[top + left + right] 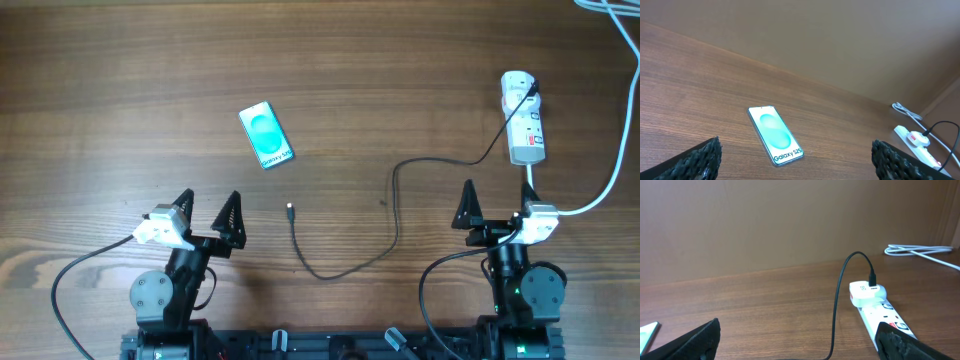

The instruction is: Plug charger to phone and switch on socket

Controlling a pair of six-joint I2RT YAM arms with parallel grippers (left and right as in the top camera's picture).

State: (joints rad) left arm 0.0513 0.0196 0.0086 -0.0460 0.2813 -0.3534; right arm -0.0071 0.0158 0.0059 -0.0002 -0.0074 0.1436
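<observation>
The phone (pixel 266 136) lies flat at the table's centre-left, teal screen up; the left wrist view shows it (pixel 776 135) with "Galaxy S25" at its near end. The charger, a thin black cable (pixel 396 215), runs from the white socket strip (pixel 522 118) at the right and loops down. Its silvery tip (pixel 289 209) lies free below the phone. My left gripper (pixel 209 200) is open and empty, near the phone and the tip. My right gripper (pixel 497 200) is open and empty, just in front of the socket (pixel 880 307). The cable (pixel 836 310) passes beyond its fingers.
The socket's white lead (pixel 610 190) curves along the right edge past my right gripper. A thick white cable (pixel 920 251) lies at the far right. A white adapter (pixel 866 291) with the black cable in it sits at the strip's far end.
</observation>
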